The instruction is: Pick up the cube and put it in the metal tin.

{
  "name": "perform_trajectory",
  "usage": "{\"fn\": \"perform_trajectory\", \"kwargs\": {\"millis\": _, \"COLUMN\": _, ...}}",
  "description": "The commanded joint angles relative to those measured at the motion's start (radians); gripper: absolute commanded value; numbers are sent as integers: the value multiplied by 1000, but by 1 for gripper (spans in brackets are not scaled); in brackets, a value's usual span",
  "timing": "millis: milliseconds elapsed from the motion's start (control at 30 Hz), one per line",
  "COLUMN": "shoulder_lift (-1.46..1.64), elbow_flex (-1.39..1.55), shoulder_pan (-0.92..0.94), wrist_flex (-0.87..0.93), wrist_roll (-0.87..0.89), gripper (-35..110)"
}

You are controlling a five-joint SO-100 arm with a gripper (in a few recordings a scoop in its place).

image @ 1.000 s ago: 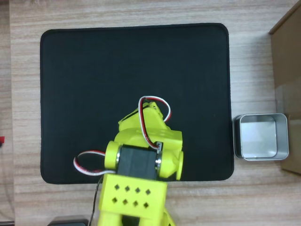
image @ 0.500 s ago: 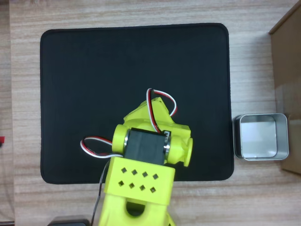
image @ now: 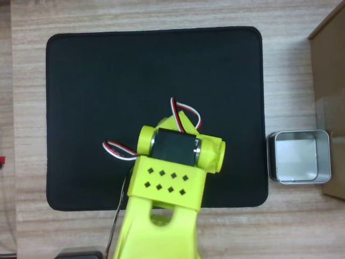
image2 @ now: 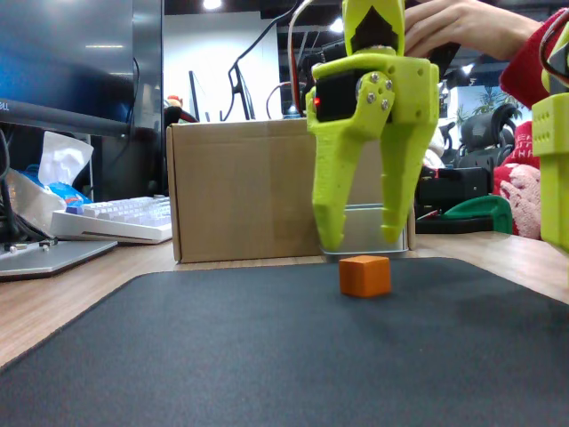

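Observation:
In the fixed view the small orange cube (image2: 364, 275) rests on the black mat (image2: 284, 347). My yellow-green gripper (image2: 359, 240) hangs just above it, open, fingertips pointing down on either side of the cube and not touching it. The shiny metal tin (image2: 369, 229) stands behind the fingers, in front of the cardboard box. In the overhead view the tin (image: 298, 156) sits off the mat's right edge with nothing in it, and my arm (image: 172, 162) covers the cube.
A brown cardboard box (image2: 244, 191) stands at the mat's far side; its edge shows at the right of the overhead view (image: 329, 81). A keyboard (image2: 116, 220) lies beyond the mat. A person's hand (image2: 462, 22) is behind the arm.
My arm has swung to the right and reached further over the mat, so more of its base segment is in the overhead view. The tin has not moved.

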Motion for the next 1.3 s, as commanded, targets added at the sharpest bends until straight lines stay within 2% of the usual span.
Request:
{"fn": "perform_trajectory", "kwargs": {"millis": 0, "shoulder_lift": -8, "elbow_flex": 14, "shoulder_pan": 12, "wrist_flex": -18, "wrist_roll": -28, "gripper": 27}}
{"fn": "perform_trajectory", "kwargs": {"millis": 333, "shoulder_lift": -83, "elbow_flex": 84, "shoulder_pan": 25, "wrist_flex": -106, "wrist_roll": -101, "gripper": 22}}
{"fn": "perform_trajectory", "kwargs": {"millis": 433, "shoulder_lift": -84, "elbow_flex": 86, "shoulder_pan": 40, "wrist_flex": -124, "wrist_roll": -106, "gripper": 9}}
{"fn": "perform_trajectory", "kwargs": {"millis": 600, "shoulder_lift": -80, "elbow_flex": 97, "shoulder_pan": 46, "wrist_flex": -144, "wrist_roll": -107, "gripper": 1}}
{"fn": "perform_trajectory", "kwargs": {"millis": 800, "shoulder_lift": -38, "elbow_flex": 117, "shoulder_pan": 64, "wrist_flex": -186, "wrist_roll": -26, "gripper": 4}}
{"fn": "perform_trajectory", "kwargs": {"millis": 1267, "shoulder_lift": 382, "elbow_flex": 156, "shoulder_pan": 114, "wrist_flex": -169, "wrist_roll": 222, "gripper": 5}}
